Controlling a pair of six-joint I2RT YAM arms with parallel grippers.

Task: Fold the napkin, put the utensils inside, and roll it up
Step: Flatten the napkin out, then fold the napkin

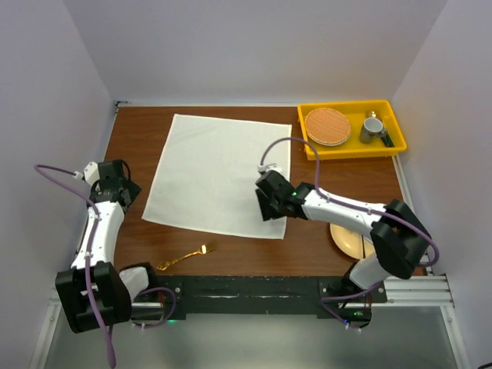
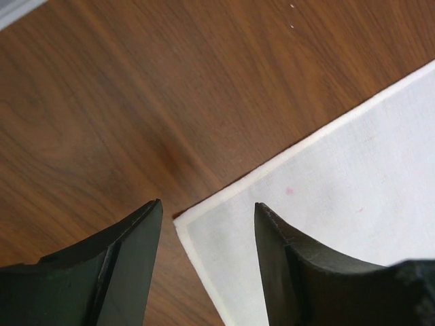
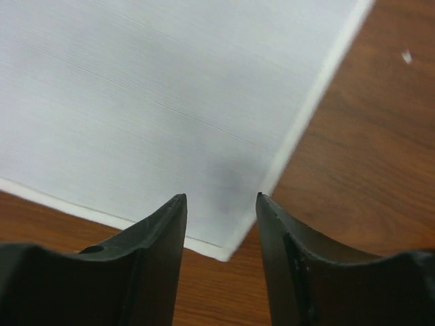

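**Napkin flat and unfolded; both grippers released at its near corners**

Fork [image 1: 184, 257] lies on the table [image 1: 231, 250] by the front edge, left of centre. A strip of bare wood separates it from the napkin's near hem. Napkin [image 1: 219, 173] is spread in a single layer mid-table, slightly skewed. Left gripper [image 2: 207, 210] has its jaws apart and holds nothing, with the near-left corner showing between the fingers. Right gripper [image 3: 221, 200] is likewise spread and empty above the near-right corner. A plate [image 1: 346, 240] sits beside the right arm. At the far right, the yellow tray [image 1: 350, 152] stands just apart from the napkin's edge.
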